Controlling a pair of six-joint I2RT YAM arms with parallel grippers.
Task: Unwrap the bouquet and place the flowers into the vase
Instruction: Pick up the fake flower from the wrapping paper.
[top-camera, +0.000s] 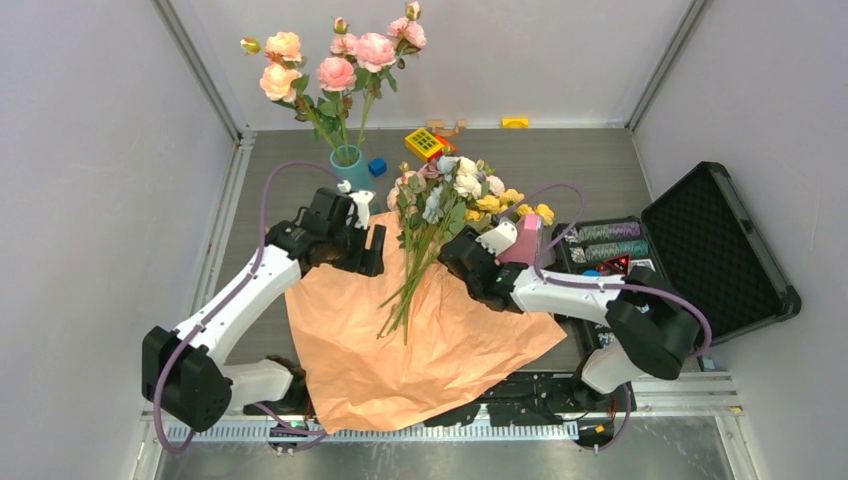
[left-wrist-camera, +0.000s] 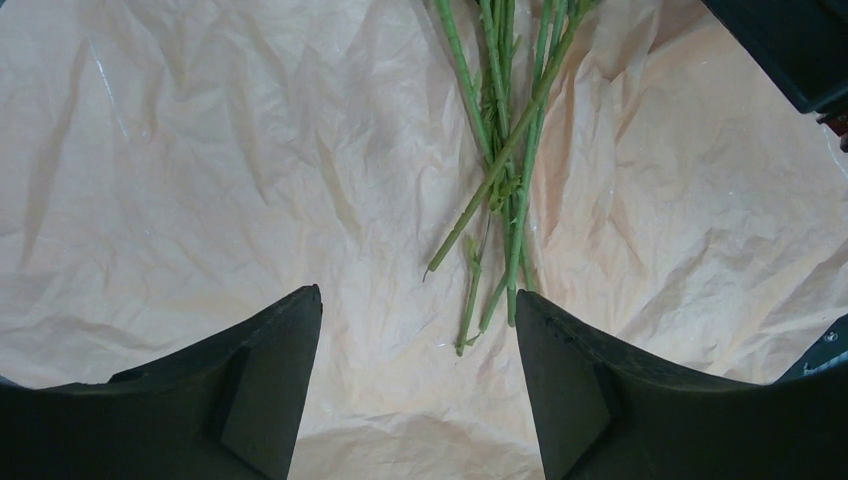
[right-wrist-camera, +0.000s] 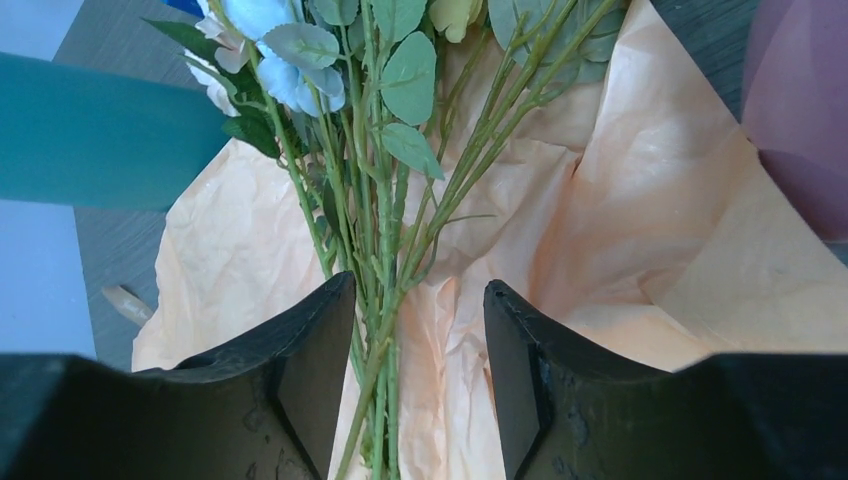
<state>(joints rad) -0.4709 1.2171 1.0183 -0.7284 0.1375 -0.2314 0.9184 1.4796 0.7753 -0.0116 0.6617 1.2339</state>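
The small yellow, white and pale-blue flowers are lying on the crinkled tan-orange kraft paper, opened out over the tabletop. The right pincer is straddling their green stems, jaws spread, not pinching. The left pincer is hovering spread above the paper near the stem ends. The tall teal-blue vase is standing beyond, holding pink roses.

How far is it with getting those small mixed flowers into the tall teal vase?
Done: the crinkled tan-orange kraft paper lies spread flat, fully opened out. In hand: the right gripper straddles the green stems of the small yellow, white and pale-blue flowers, not yet pinching; the left gripper hangs open over the paper. Left: lifting the flowers into the tall teal-blue vase, which holds pink roses.
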